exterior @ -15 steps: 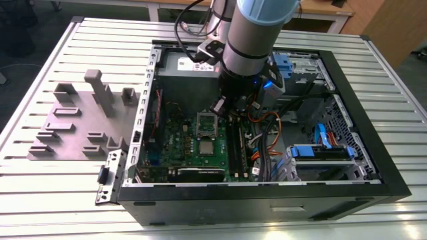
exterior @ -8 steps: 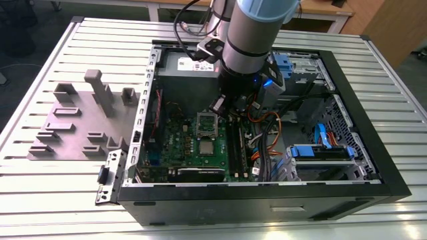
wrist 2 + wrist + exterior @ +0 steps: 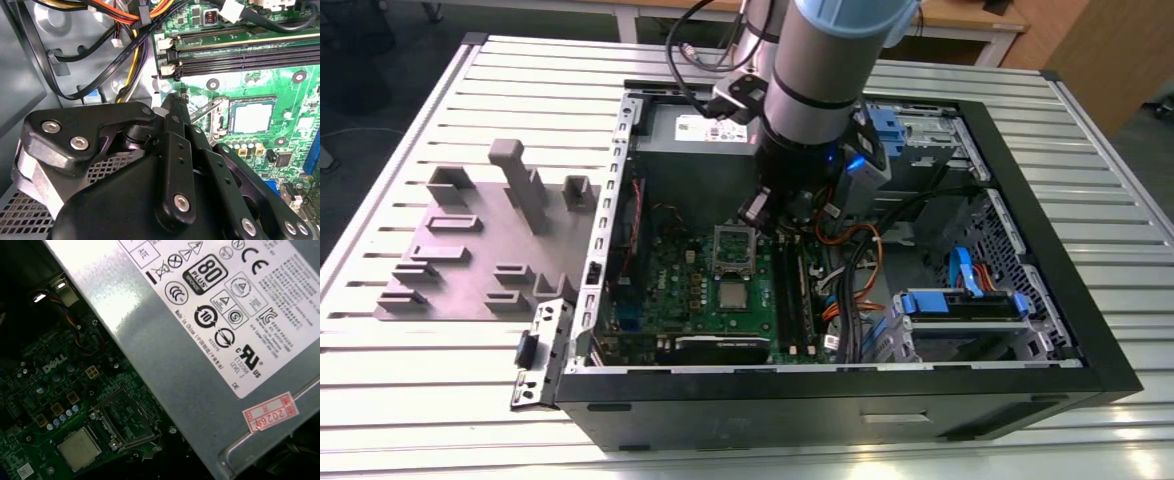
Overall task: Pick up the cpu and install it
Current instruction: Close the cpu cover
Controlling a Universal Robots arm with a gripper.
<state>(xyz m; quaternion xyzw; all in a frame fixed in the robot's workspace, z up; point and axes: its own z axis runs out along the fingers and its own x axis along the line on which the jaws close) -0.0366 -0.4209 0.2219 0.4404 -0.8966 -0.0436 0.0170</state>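
Inside the open computer case (image 3: 635,105), the cpu (image 3: 734,294) lies on the green motherboard (image 3: 678,270), just near of its open socket frame (image 3: 732,247) (not yet picked up); the gripper (image 3: 176,102) hangs above, closed and empty.

Matt silvery metal cpu (image 3: 78,450) on glossy green motherboard (image 3: 45,405); dull grey metal power supply (image 3: 200,365)

Cables (image 3: 854,290) flank motherboard (image 3: 680,285); power supply (image 3: 210,340) crowds socket frame (image 3: 122,420).
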